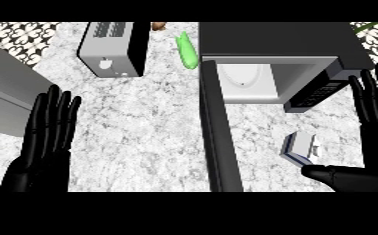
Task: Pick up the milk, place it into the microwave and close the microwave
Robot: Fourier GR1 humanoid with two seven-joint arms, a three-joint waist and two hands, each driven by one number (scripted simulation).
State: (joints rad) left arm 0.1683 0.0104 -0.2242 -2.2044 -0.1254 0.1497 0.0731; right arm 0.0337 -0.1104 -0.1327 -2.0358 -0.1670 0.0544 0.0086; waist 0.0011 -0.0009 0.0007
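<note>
Milk sits on the table at near right, just right of the open microwave door, near the cavity. Right hand is spread, thumb just beside the carton, holding nothing. Left hand rests open at left. Risks: thumb knocks milk over; carton clips the door w/ a tight lift path into the microwave.

Single head cam, looking steeply down on the marble counter from above. Near edge sits at frame bottom, back of counter w/ microwave and toaster at top. No 2nd view, so nothing shared.
</note>
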